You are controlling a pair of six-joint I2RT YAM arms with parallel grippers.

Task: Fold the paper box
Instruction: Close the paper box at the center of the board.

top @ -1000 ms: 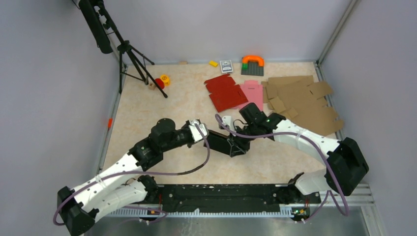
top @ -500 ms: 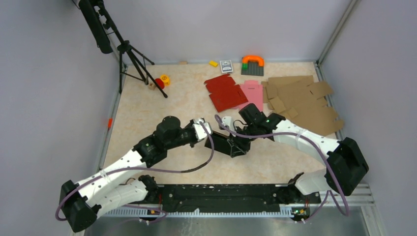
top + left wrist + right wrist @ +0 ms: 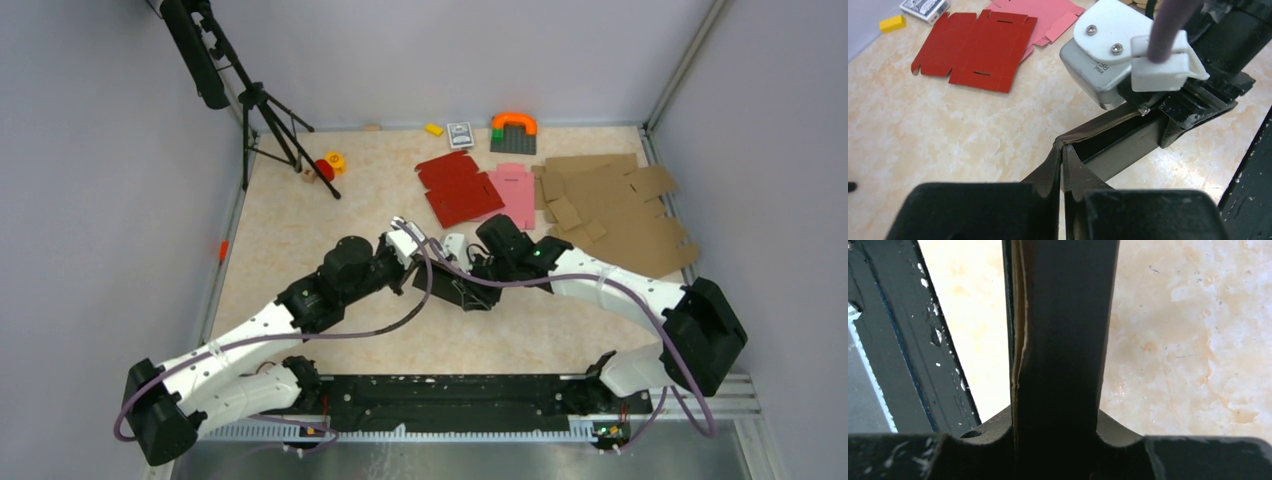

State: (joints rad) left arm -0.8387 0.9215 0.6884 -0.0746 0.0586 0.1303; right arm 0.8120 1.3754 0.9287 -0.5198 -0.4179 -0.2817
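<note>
Black card is pinched at both ends. The paper box (image 3: 455,290) sits part-folded around the middle of the table (image 3: 300,230), a bit closer to its near edge than the far one, well apart from the red blank (image 3: 455,188) and pink blank (image 3: 512,190) near the far edge.

Left gripper (image 3: 1062,170): clenched on a thin flap at the box's left end; the wrist view shows the crease running straight into the seam between its fingers. Right gripper (image 3: 1058,440): clamped on an upright panel of the box, whose raw brown cut edge shows between the fingers. In the left wrist view that gripper sits on the box's far-right end.

Key geometry: the long axis runs left to right across the table, angled slightly toward the near-right corner, with one pincer at each end. The open trough lies between them. The left arm is nearer the loose flap; the right looks like the anchor.

My read: the next fold is the left's job, swinging its flap about the crease toward the held panel. Risk is the thin card buckling if both pull along the axis.
</note>
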